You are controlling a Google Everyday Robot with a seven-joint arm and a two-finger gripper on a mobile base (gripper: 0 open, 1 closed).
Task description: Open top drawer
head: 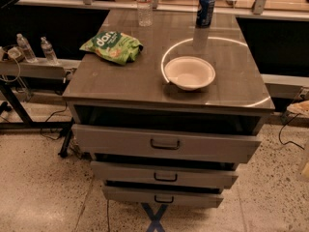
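Note:
The top drawer is the widest grey front of three on the cabinet, with a small dark loop handle at its centre. It stands pulled out, with a dark gap between its front and the cabinet top. The middle drawer and bottom drawer also sit slightly out, each stepped back below the one above. The gripper is just in view at the far right edge of this frame.
On the cabinet top lie a green chip bag, a white bowl, a blue can and a clear water bottle. Two small bottles stand on a shelf at left. A blue X marks the speckled floor.

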